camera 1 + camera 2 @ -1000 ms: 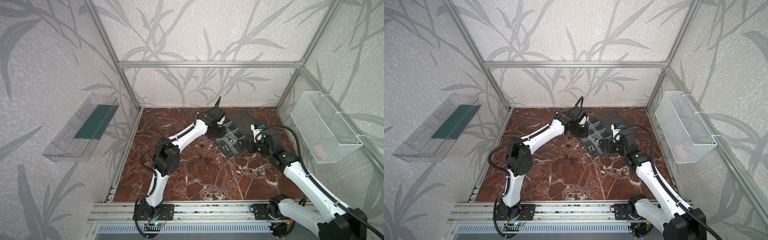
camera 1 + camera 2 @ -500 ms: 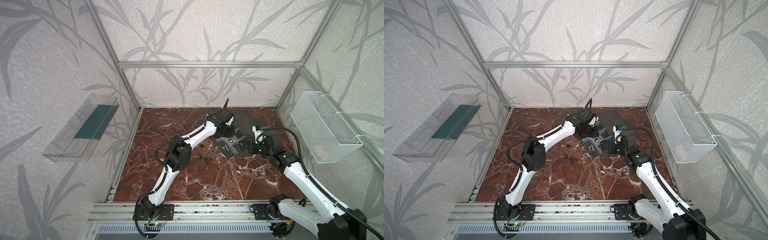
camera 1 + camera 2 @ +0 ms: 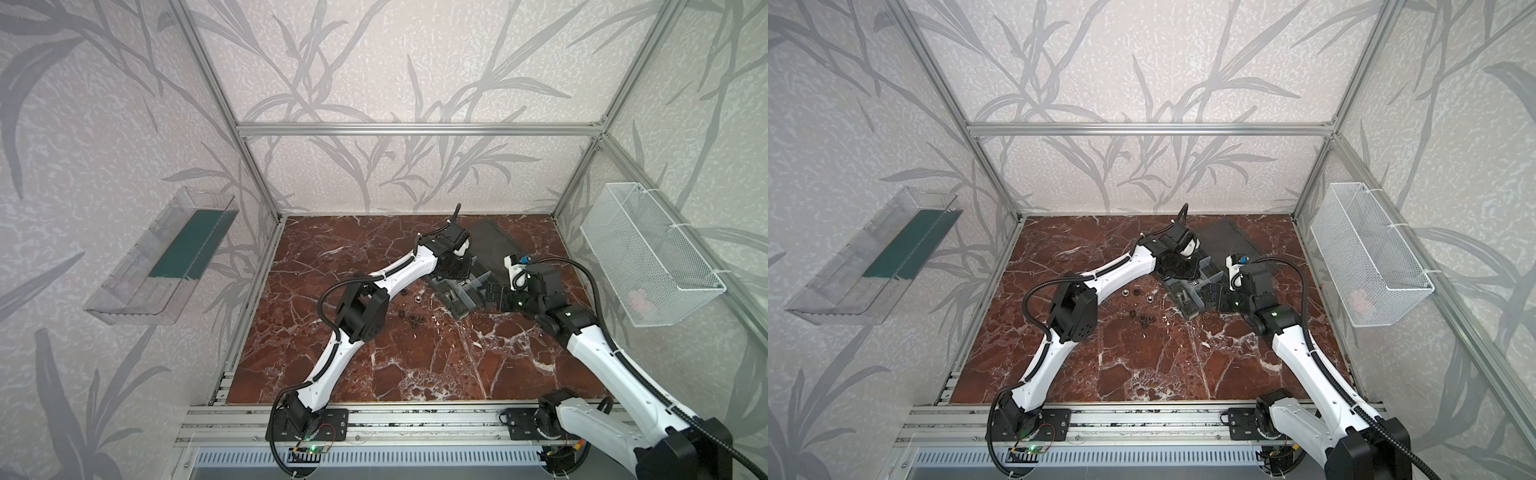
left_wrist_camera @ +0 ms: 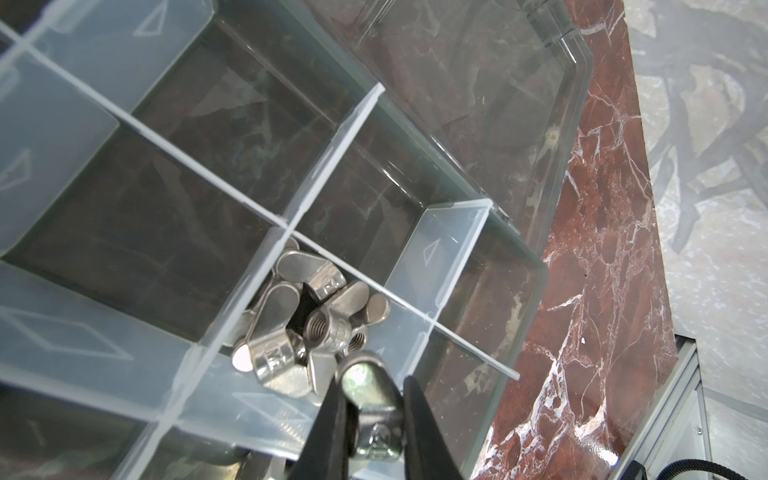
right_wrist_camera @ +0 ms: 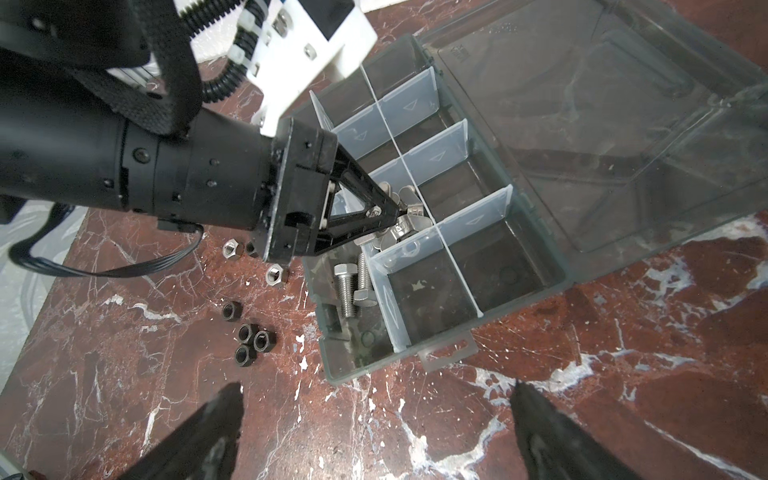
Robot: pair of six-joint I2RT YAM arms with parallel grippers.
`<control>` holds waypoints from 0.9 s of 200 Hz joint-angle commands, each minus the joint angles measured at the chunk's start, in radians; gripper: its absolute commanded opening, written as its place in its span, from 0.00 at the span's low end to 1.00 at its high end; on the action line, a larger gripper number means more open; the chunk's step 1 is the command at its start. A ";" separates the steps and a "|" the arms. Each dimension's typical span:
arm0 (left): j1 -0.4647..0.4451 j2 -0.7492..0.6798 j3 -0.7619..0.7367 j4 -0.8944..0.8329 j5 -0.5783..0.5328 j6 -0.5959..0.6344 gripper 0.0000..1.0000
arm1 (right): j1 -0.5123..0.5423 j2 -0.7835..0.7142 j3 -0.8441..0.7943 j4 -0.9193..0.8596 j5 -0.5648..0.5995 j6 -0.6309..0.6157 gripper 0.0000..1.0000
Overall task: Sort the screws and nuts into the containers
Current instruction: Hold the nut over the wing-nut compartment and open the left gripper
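Holding a silver wing nut [image 4: 376, 424], my left gripper [image 4: 371, 386] has its jaws pinched narrow on the nut's body. It sits just above the pile of wing nuts [image 4: 307, 328] in one middle compartment of the organizer box [image 5: 374, 363].

I read the marble table [image 3: 415, 365] as a dial, with 12 at the back wall. In both top views the box [image 3: 459, 316] lies just off centre toward 2 o'clock. Its lid [image 3: 492, 243] is folded flat toward 1 o'clock.

Two silver screws [image 5: 351, 291] lie side by side in the end compartment nearest me. That compartment is next to the one with the wing nuts.

Loose nuts remain on the marble at 9 o'clock from the box. I see a cluster of four black nuts [image 5: 249, 332] and, farther back, two silver hex nuts [image 5: 274, 275].

My right gripper [image 5: 376, 386] is spread wide with nothing between its fingers. It hovers over bare marble at the box's near edge, around 3 o'clock from the box [image 3: 1187, 309] in a top view.

For writing, the held nut carries a stamped triangular mark. The nuts in the pile have stampings I cannot read. The translucent dividers [image 4: 440, 266] show embossed triangle arrows only. Raised lettering on the lid [image 5: 602, 124] near the hinge is too small to make out.
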 commanded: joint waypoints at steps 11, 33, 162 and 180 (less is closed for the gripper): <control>-0.004 0.052 0.019 0.019 -0.019 0.010 0.18 | -0.006 -0.017 0.008 -0.027 -0.011 0.006 0.99; -0.004 0.053 0.022 0.044 -0.026 0.011 0.18 | -0.005 -0.016 0.008 -0.025 -0.008 0.008 0.99; -0.004 0.093 0.063 0.017 -0.063 0.039 0.32 | -0.007 -0.007 0.007 -0.016 -0.021 0.008 0.99; -0.004 0.080 0.066 0.007 -0.074 0.042 0.37 | -0.006 -0.011 0.002 -0.011 -0.025 0.011 0.99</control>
